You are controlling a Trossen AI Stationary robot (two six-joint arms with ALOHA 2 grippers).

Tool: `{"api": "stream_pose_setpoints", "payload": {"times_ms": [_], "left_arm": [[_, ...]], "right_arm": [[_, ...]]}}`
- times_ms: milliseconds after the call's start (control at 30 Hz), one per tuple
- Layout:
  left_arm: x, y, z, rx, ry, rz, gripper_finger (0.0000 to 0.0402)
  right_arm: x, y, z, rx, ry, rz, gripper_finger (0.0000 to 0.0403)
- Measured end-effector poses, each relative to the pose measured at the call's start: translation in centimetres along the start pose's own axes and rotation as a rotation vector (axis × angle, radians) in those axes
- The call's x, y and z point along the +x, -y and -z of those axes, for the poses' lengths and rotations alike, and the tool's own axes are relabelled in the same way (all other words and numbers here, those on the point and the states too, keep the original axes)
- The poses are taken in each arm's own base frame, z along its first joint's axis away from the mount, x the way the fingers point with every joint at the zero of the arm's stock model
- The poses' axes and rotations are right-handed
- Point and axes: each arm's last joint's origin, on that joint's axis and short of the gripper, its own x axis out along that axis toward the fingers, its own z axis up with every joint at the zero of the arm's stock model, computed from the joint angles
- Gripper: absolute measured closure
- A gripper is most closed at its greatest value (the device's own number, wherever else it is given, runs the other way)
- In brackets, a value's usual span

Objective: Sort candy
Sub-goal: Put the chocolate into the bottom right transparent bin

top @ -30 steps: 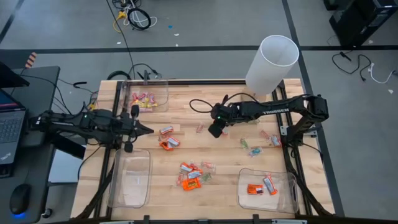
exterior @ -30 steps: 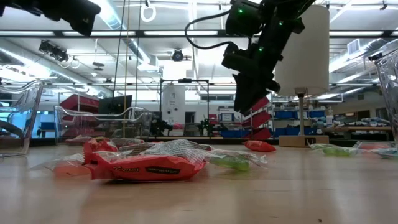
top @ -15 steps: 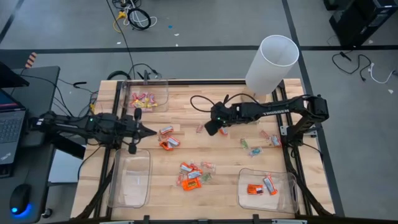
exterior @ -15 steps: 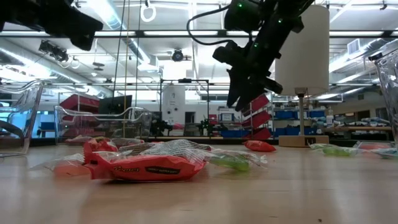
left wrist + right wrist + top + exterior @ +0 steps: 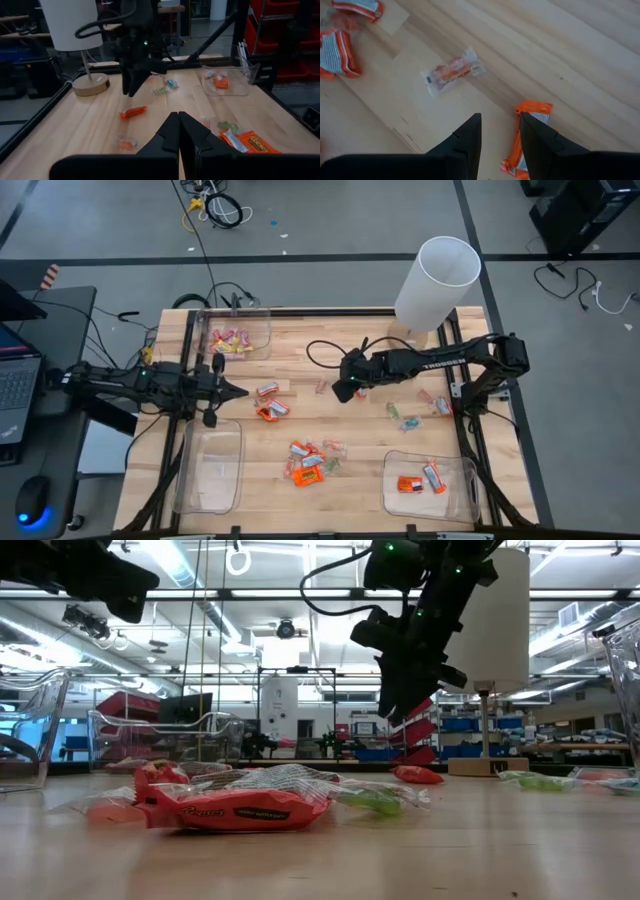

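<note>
Two loose sweets are lying beside the white cylinder (image 5: pixel 437 281) on the desk (image 5: pixel 300 350): an orange candy (image 5: pixel 522 141) and a clear-wrapped pink candy (image 5: pixel 452 73). The right gripper (image 5: pixel 499 131) is hovering just over the orange one, fingers apart and empty. It is probably feather-light, with a crinkly, slippery wrapper, so pinching across its firm middle looks safest. The left gripper (image 5: pixel 178 131) is waiting farther off, fingers together.

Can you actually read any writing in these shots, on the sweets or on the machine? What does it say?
"TROSSEN" on the right arm, seen from above, only just legible.
White lettering on the orange wrapper nearest the table-level camera: too blurred to read.
Print on the orange wrapper in the left wrist view: "Reese's", only just legible.
</note>
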Motion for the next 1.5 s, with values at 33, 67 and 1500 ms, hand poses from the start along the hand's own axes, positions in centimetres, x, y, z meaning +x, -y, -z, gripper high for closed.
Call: {"api": "stream_pose_setpoints", "payload": {"times_ms": [33, 67, 1500], "left_arm": [[0.0, 0.0, 0.0, -0.001, 0.004, -0.007, 0.0400], [0.0, 0.0, -0.1, -0.004, 0.007, -0.017, 0.0400], [-0.2, -1.0, -1.6, 0.002, 0.145, -0.338, 0.0400]], "right_arm": [[0.0, 0.0, 0.0, -0.012, -0.002, 0.002, 0.0284], [0.0, 0.0, 0.1, -0.027, -0.003, 0.002, 0.0284], [3.8, -0.3, 3.5, -0.079, -0.209, 0.163, 0.0284]]}}
